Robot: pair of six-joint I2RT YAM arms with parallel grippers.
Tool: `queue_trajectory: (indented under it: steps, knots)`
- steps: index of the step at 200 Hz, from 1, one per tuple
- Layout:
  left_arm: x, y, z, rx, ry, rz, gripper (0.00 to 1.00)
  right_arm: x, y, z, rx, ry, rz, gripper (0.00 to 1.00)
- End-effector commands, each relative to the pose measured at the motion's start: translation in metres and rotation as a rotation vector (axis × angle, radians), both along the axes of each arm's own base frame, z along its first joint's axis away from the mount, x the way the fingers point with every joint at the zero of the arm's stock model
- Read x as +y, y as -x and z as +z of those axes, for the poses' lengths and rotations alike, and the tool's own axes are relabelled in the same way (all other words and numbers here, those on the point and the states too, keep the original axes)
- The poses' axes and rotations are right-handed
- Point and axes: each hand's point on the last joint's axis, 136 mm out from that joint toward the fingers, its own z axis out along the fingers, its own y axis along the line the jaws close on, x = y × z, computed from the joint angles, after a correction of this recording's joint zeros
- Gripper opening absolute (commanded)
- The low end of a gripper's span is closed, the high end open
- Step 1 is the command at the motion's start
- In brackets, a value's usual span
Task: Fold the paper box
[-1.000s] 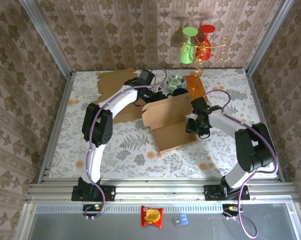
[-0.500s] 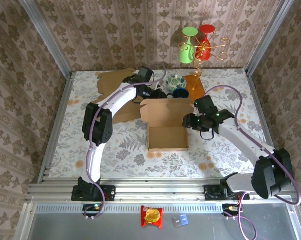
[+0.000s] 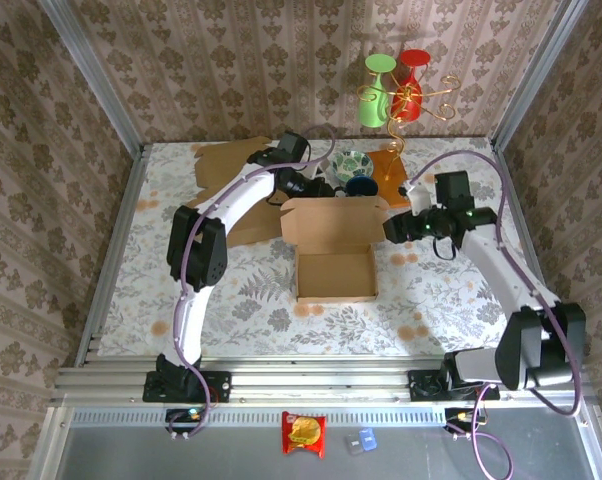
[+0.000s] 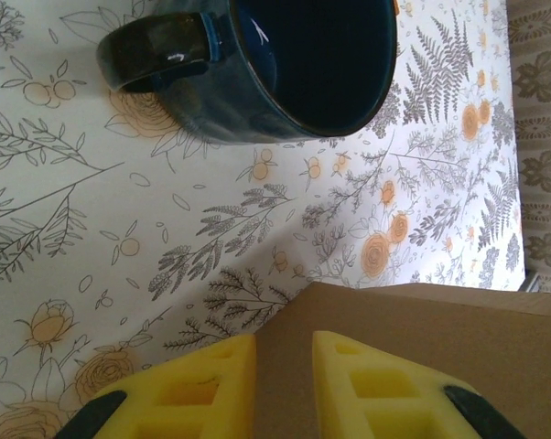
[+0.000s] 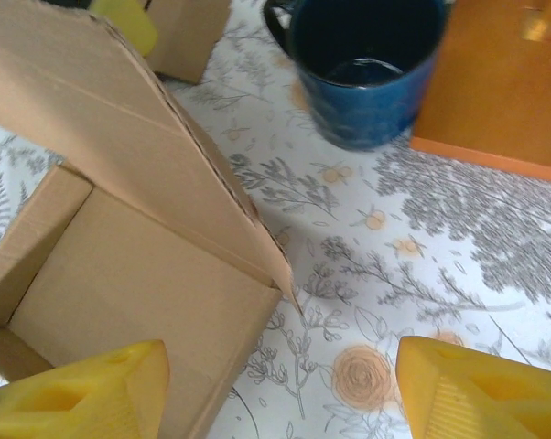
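The brown paper box [image 3: 333, 275] lies open in the middle of the table, its lid [image 3: 333, 222] standing up along the far side. My left gripper [image 3: 299, 190] reaches over from the back and is part open just behind the lid, not gripping it; in the left wrist view brown cardboard [image 4: 413, 329] fills the narrow gap of this gripper [image 4: 283, 346]. My right gripper [image 3: 393, 230] hangs just right of the box, open and empty. In the right wrist view its gripper [image 5: 285, 370] stands wide over the box's [image 5: 120, 283] right corner and bare table.
A dark blue mug [image 3: 361, 186] and a patterned bowl [image 3: 353, 161] stand just behind the lid, beside an orange board [image 3: 391, 166]. Flat cardboard sheets [image 3: 226, 165] lie at the back left. A gold stand with green and red glasses [image 3: 396, 90] is at the back wall.
The right gripper has let go of the box's right side, opened wide and drawn back to the right. The box has swung square, lid upright. The left gripper keeps its place.
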Motion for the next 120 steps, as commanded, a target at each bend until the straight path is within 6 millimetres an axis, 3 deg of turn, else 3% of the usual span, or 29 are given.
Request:
queue_trajectory:
  steps: [1,54,120]
  knots:
    - [0.000,0.001,0.002,-0.021,-0.023,-0.021,0.24,0.019,-0.003,0.007,-0.006,-0.014,0.208,0.66]
    - [0.003,-0.001,0.003,-0.028,-0.035,-0.024,0.24,0.026,-0.025,-0.001,0.054,-0.053,0.215,0.53]
    - [0.003,-0.004,0.002,-0.029,-0.037,-0.023,0.24,0.030,-0.027,-0.008,0.075,-0.050,0.224,0.35]
